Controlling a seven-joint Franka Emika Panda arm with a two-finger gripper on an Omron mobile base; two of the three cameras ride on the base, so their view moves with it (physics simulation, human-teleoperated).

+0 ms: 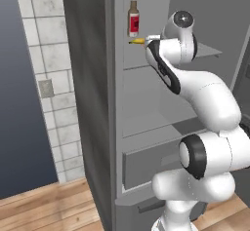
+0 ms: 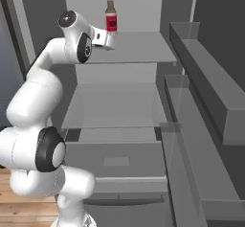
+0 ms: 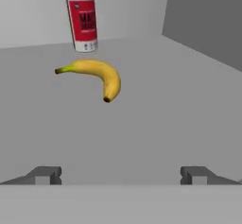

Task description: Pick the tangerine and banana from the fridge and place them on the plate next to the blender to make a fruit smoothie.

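Note:
The grey fridge (image 1: pixel 93 88) stands open with my arm reaching into its top shelf (image 2: pixel 139 46). In the hand view the curved yellow banana (image 3: pixel 97 74) lies flat on that shelf, just ahead of my gripper (image 3: pixel 121 175) and a little left of its centre line. Its fingertips (image 3: pixel 47 175) stand wide apart, open, with nothing between them. From the left base camera the banana (image 1: pixel 138 41) peeks out beside my hand. The tangerine, the plate and the blender are out of view.
A brown bottle with a red label (image 3: pixel 82 20) stands upright right behind the banana, also seen as the bottle (image 2: pixel 111 13). Below are a bare middle shelf (image 2: pixel 115 106) and a closed drawer (image 2: pixel 115 159). Smooth door shelves (image 2: pixel 206 92) project at the right.

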